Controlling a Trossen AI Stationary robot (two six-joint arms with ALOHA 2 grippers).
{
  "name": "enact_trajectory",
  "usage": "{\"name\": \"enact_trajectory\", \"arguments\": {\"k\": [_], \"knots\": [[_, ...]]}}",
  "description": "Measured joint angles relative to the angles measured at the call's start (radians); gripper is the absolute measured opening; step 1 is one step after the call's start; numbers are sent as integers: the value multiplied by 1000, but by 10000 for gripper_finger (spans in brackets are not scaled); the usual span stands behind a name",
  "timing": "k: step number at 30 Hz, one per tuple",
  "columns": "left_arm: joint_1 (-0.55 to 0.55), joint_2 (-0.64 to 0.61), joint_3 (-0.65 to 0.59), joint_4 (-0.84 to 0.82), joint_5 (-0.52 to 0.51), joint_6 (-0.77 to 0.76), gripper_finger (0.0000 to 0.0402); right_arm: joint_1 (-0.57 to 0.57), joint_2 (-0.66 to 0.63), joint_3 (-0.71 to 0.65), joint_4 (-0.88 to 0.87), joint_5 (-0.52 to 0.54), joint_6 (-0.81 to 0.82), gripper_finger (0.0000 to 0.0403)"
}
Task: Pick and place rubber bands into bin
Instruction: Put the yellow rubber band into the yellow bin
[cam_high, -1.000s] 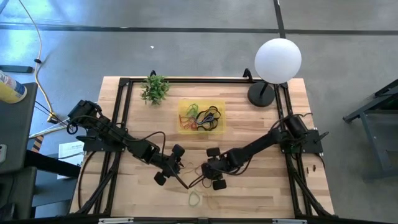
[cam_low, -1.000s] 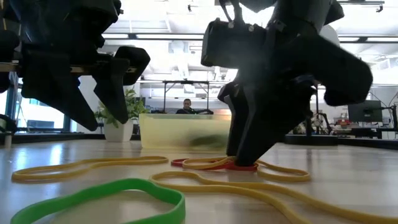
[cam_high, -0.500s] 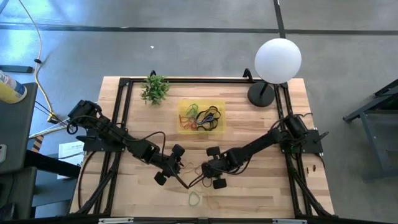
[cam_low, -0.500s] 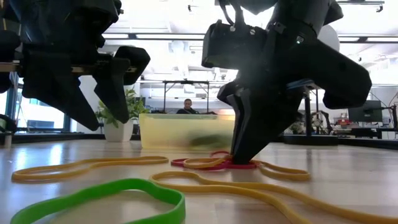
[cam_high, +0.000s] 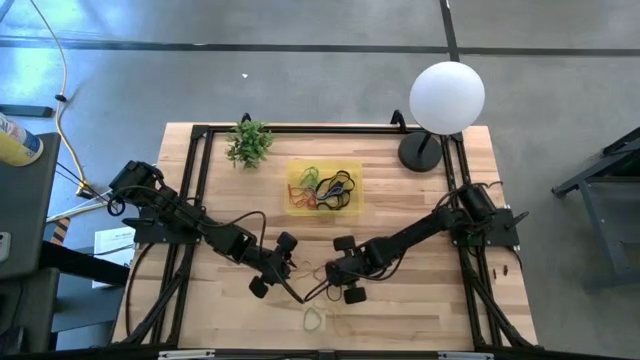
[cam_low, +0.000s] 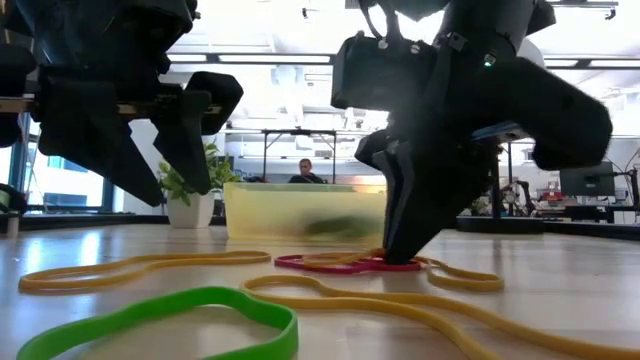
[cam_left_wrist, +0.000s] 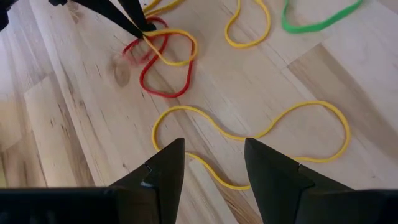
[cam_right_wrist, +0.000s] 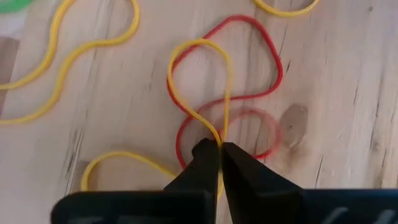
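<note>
Pale wood-plank table (cam_high: 420, 200), rectangular, edged by a black frame.

Right arm: dark, reaching in from the table's right side toward the front centre. Its gripper (cam_right_wrist: 214, 151) is down at the tabletop, fingers pressed together on a yellow band (cam_right_wrist: 202, 81) where that loop crosses over a red band (cam_right_wrist: 264, 81); the pinch sits on the yellow strand, the red loop lying flat beneath and around it. The low view shows the same gripper (cam_low: 400, 255) tip-down on the wood.

Left arm: dark, reaching in from the left side, just beside the right gripper. Its gripper (cam_left_wrist: 214, 165) hangs above the wood with fingers (cam_left_wrist: 168, 165) parted and nothing between them; a long wavy yellow band (cam_left_wrist: 261, 134) lies on the wood beyond the fingertips.

Lamp (cam_high: 447, 96): white globe on a black base, rear right corner.

Bin (cam_high: 296, 205): translucent yellow tray, rear centre of the table, well apart from both grippers. Holds a tangle of black, red, green and orange bands (cam_high: 335, 188).

Plant (cam_high: 249, 143): small, green, just left of the bin.

Loose bands, front centre: green band (cam_low: 160, 315) nearest the low camera; a further yellow one (cam_low: 120, 268) beside it.

Person (cam_low: 305, 172): seated far beyond the table, partly hidden by the bin.
</note>
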Motion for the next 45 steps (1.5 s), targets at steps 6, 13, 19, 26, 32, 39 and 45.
{"name": "enact_trajectory", "arguments": {"k": [6,13,19,26,32,39,45], "knots": [[0,0,0,0,0,0,156,3,-48,-1,-24,5,0,5],[0,0,0,0,-26,-4,156,2,-85,0,-30,3,-7,3],[0,0,0,-1,-26,-6,156,2,-99,0,-41,7,-16,3],[0,0,0,-1,-26,-6,156,2,-136,0,-67,71,-46,2],[0,0,0,1,-27,-7,156,0,-216,0,-78,170,-130,2],[0,0,0,6,-49,-7,156,-45,-342,0,-75,362,-292,1],[0,0,0,7,-49,-7,156,-146,-412,1,-48,445,-390,1]]}}
